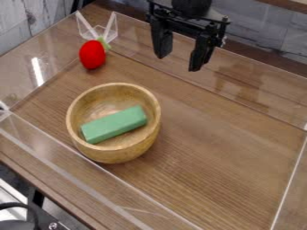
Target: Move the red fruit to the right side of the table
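The red fruit point(92, 55) is a small bright red rounded toy. It rests on the table point(228, 135) at the far left, near the back wall. My gripper point(177, 54) hangs above the back middle of the table, to the right of the fruit and well apart from it. Its black fingers point down and stand open with nothing between them.
A wooden bowl point(114, 122) sits left of centre with a green rectangular block point(114, 125) lying in it. Low clear acrylic walls point(36, 72) edge the tabletop. A pale folded object point(99, 31) stands just behind the fruit.
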Tool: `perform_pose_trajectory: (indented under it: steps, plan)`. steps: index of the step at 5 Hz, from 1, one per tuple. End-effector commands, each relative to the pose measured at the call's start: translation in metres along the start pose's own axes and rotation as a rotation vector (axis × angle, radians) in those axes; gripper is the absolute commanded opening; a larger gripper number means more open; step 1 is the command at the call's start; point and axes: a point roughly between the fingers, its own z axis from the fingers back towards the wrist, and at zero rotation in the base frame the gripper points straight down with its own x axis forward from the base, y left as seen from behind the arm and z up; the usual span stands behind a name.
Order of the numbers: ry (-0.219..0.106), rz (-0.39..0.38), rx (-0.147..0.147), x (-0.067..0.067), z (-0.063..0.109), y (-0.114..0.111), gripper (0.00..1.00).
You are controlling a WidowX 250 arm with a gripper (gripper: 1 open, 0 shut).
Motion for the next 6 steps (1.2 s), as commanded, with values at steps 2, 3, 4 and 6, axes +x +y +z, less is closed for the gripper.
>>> perform_pose_trajectory:
  steps: [2, 3, 4, 6]
  plan:
    - [-0.004, -0.018, 0.022, 0.005, -0.007, 0.059, 1.00]
    - [-0.025, 0.042, 0.037, 0.011, -0.009, 0.109, 1.00]
    - [-0.034, 0.082, 0.048, 0.017, -0.015, 0.157, 1.00]
    - [-0.041, 0.160, 0.055, 0.025, -0.022, 0.174, 1.00]
